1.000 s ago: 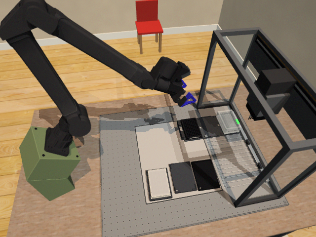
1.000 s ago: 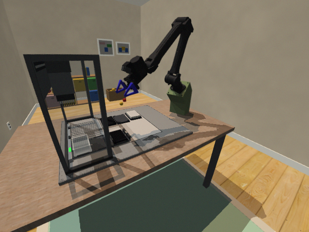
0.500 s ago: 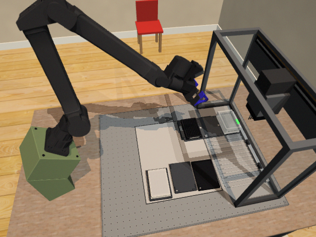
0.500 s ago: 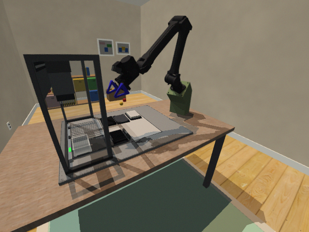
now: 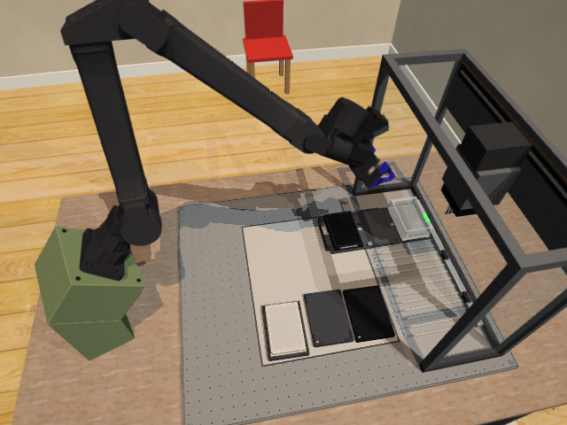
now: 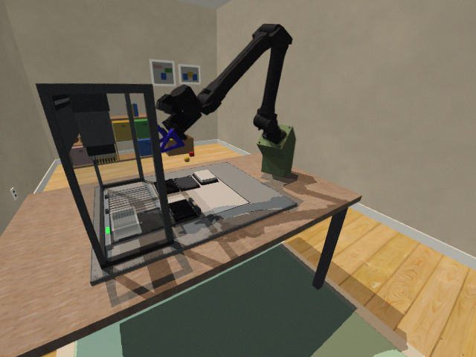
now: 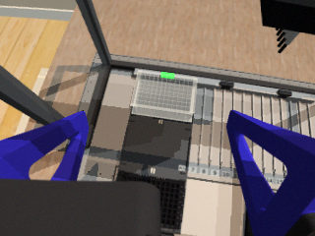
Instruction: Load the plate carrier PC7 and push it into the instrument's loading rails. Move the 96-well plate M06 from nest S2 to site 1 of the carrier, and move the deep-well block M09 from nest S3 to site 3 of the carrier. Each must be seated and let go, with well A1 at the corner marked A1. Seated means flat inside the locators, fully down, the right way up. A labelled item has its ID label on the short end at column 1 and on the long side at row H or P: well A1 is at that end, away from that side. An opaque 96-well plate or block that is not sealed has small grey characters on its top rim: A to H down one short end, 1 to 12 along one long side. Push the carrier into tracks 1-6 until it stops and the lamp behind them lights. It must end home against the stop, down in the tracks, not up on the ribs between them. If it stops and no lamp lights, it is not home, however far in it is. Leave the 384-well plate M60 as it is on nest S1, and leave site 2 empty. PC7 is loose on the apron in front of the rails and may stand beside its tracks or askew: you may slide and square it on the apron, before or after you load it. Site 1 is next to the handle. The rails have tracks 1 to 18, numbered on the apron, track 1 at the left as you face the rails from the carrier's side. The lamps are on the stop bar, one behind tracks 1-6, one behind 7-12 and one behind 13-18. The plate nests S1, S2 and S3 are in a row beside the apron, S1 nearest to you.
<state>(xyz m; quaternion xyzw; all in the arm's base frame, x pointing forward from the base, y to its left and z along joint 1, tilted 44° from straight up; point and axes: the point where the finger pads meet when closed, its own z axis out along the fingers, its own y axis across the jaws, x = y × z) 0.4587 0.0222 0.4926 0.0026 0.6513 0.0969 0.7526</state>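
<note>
The task looks almost finished. The carrier PC7 (image 5: 378,225) sits in the leftmost tracks of the rails (image 5: 414,283), its far end at the stop bar, where a green lamp (image 5: 426,218) glows right behind it. That suggests it is home.

The black 96-well plate M06 (image 5: 342,229) lies on site 1 at the handle end. The clear deep-well block M09 (image 5: 408,218) lies on site 3 next to the lamp, and site 2 between them is bare. Nests S2 (image 5: 327,318) and S3 (image 5: 368,312) are vacated, and the white plate M60 (image 5: 284,329) rests on S1.

The gripper (image 5: 384,174) hangs above the carrier's middle, its jaws spread wide and holding nothing.

The carrier's long axis runs along the tracks, handle toward the apron. Both plates appear to lie crosswise on it. The A1 corners are too small to read, so only that check remains.
</note>
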